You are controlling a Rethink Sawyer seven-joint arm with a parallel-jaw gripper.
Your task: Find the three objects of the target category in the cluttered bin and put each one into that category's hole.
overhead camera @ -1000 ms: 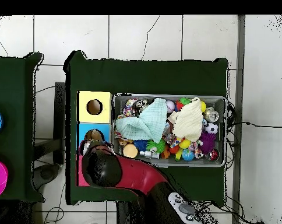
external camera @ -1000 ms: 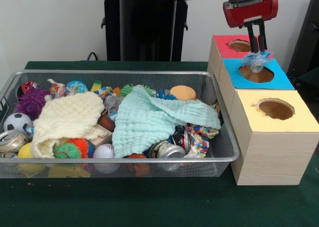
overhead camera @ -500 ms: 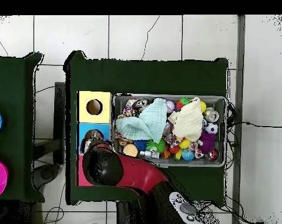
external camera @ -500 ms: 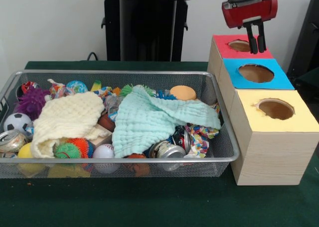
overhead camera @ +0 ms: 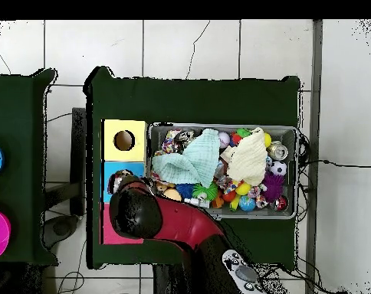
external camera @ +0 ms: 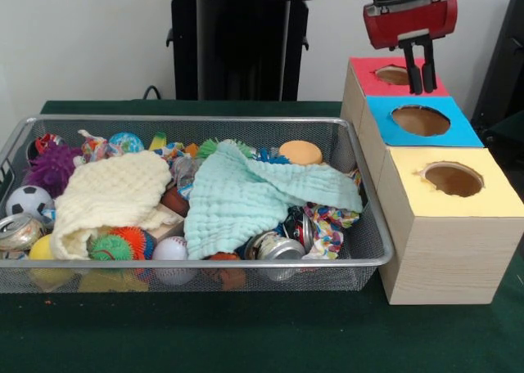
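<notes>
Gripper [external camera: 421,72] above blue-topped box [external camera: 454,126], fingers slightly parted, holding nothing. Wire-mesh bin [external camera: 352,262] just beside that box, heaped with cloths, balls, cans. Overhead only: arm [overhead camera: 154,218] covering red-topped box [overhead camera: 106,232]; front view shows its hole.
</notes>
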